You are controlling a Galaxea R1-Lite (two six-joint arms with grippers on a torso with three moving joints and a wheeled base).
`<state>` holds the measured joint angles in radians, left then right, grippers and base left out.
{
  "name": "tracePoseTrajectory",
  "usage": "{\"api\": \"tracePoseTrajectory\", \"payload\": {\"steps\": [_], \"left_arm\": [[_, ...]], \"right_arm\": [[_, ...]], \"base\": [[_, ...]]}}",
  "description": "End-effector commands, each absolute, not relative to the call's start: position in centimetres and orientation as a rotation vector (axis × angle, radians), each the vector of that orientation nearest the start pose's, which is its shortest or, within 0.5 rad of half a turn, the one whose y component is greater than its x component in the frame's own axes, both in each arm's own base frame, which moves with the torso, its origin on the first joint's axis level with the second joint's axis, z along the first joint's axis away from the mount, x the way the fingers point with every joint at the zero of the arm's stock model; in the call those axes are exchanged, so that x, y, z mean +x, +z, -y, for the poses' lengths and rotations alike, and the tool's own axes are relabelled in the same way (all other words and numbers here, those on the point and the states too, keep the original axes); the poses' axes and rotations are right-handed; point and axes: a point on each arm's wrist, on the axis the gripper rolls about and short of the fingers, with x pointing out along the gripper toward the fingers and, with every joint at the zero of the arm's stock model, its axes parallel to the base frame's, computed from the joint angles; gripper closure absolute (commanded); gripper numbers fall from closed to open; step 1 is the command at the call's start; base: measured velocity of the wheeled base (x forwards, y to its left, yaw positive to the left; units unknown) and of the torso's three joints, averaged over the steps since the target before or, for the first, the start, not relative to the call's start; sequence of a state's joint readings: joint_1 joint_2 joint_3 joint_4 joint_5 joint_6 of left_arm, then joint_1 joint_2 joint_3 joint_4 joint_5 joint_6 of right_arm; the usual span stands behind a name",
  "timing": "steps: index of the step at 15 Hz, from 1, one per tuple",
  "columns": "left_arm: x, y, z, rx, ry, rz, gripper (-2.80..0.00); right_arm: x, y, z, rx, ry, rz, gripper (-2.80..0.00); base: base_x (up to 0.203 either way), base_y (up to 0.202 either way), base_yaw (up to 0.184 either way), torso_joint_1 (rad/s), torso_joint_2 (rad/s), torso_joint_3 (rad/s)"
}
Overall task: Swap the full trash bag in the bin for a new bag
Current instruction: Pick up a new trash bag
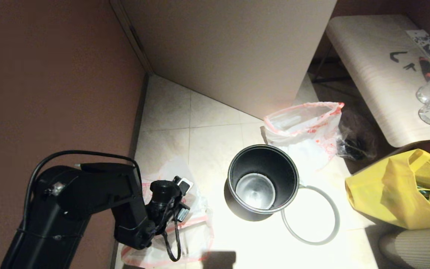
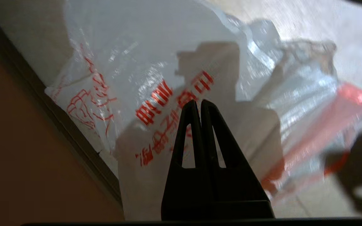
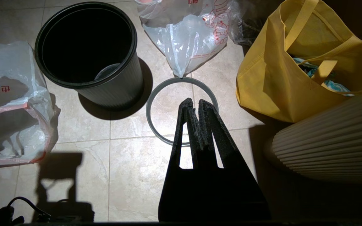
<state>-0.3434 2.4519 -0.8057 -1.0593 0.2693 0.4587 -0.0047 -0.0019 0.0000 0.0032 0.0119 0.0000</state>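
Observation:
The black bin (image 1: 263, 183) stands unlined in the middle of the tiled floor, and its thin grey hoop (image 1: 310, 215) lies flat beside it. Behind the bin sits the full trash bag (image 1: 304, 127), bulging, its red-orange hem gaping. The new bag (image 1: 196, 224) lies slack on the floor by the left wall, under my left arm (image 1: 88, 194). My left gripper (image 2: 199, 103) hovers well above the new bag's red print (image 2: 156, 103), shut and empty. High up, short of the hoop (image 3: 156, 125), hangs my right gripper (image 3: 196, 102), shut, holding nothing.
A yellow fabric tote (image 1: 398, 190) stands right of the hoop, with a ribbed beige shape (image 1: 416, 246) in front of it. A small clear bag of dark items (image 1: 353, 138) lies beside the full bag. A pale bench (image 1: 379, 74) carries clear bottles. A brown wall (image 1: 50, 74) closes the left side.

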Motion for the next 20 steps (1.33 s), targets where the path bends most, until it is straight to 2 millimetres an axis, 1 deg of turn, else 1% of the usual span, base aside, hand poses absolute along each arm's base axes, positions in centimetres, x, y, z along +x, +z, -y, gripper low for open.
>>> {"api": "tracePoseTrajectory", "payload": {"steps": [1, 3, 4, 5, 6, 7, 9, 10, 12, 16, 20], "left_arm": [[35.5, -3.5, 11.8, 0.638, -0.237, -0.598, 0.0], [34.2, -3.4, 11.7, 0.662, -0.35, -0.776, 0.0], [33.9, -3.3, 11.7, 0.661, -0.397, -0.844, 0.0], [34.2, -3.0, 11.8, 0.655, -0.426, -0.88, 0.0], [34.6, -2.9, 11.8, 0.649, -0.437, -0.899, -2.8], [35.0, -2.9, 12.0, 0.646, -0.439, -0.899, -2.8], [35.7, -3.7, 12.3, 0.656, -0.428, -0.913, -2.8], [36.0, -4.1, 12.4, 0.669, -0.418, -0.947, -2.8], [36.4, -5.3, 12.4, 0.676, -0.416, -0.993, -2.8], [36.5, -6.7, 12.4, 0.68, -0.42, -1.02, -2.8], [37.6, -6.9, 12.6, 0.668, -0.407, -1.017, -2.8]], "right_arm": [[-2.3, 7.5, 0.0, 0.0, 0.008, -0.003, 0.0], [-2.3, 7.5, 0.0, 0.0, 0.008, -0.003, 0.0], [-2.3, 7.5, 0.0, 0.0, 0.008, -0.003, 0.0], [-2.3, 7.5, 0.0, 0.0, 0.008, -0.003, 0.0], [-2.3, 7.5, 0.0, 0.0, 0.008, -0.003, 0.0], [-2.3, 7.5, 0.0, 0.0, 0.008, -0.003, 0.0], [-2.3, 7.5, 0.0, 0.0, 0.008, -0.003, 0.0], [-2.3, 7.5, 0.0, 0.0, 0.008, -0.003, 0.0], [-2.3, 7.5, 0.0, 0.0, 0.008, -0.003, 0.0], [-2.3, 7.5, 0.0, 0.0, 0.008, -0.003, 0.0], [-2.3, 7.5, 0.0, 0.0, 0.008, -0.003, 0.0]], "base": [[0.0, 0.0, 0.0, 0.0, 0.0, 0.0], [0.0, 0.0, 0.0, 0.0, 0.0, 0.0], [0.0, 0.0, 0.0, 0.0, 0.0, 0.0], [0.0, 0.0, 0.0, 0.0, 0.0, 0.0], [0.0, 0.0, 0.0, 0.0, 0.0, 0.0], [0.0, 0.0, 0.0, 0.0, 0.0, 0.0], [0.0, 0.0, 0.0, 0.0, 0.0, 0.0], [0.0, 0.0, 0.0, 0.0, 0.0, 0.0], [0.0, 0.0, 0.0, 0.0, 0.0, 0.0], [0.0, 0.0, 0.0, 0.0, 0.0, 0.0], [0.0, 0.0, 0.0, 0.0, 0.0, 0.0]]}}
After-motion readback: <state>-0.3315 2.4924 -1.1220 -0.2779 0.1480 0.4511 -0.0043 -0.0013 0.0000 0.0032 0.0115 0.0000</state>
